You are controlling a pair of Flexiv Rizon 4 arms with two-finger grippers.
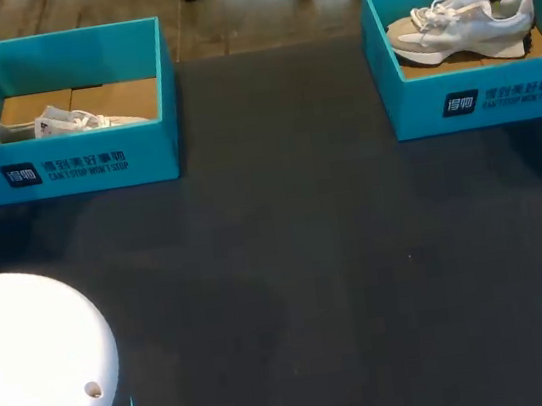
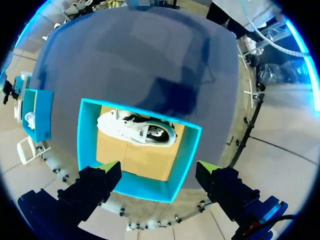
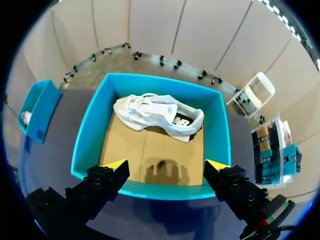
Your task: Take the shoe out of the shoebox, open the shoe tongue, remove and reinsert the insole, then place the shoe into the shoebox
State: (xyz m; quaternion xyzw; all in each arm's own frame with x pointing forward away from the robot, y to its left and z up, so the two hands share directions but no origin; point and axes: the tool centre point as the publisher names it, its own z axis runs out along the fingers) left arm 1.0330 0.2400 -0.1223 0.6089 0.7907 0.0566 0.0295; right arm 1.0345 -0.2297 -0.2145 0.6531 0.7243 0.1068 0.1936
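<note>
Two teal shoeboxes stand at the table's far side. The left shoebox holds a white shoe lying low against its front wall. The right shoebox holds a white and grey shoe standing upright. My left gripper hangs open high above the left shoebox, its shoe ahead of the fingers. My right gripper is open above the right shoebox, with its shoe by the far wall. My right gripper shows in the head view.
The dark table spreads wide between the boxes and my arm bases. Each wrist view shows the other shoebox off to the side. Both boxes have brown cardboard floors.
</note>
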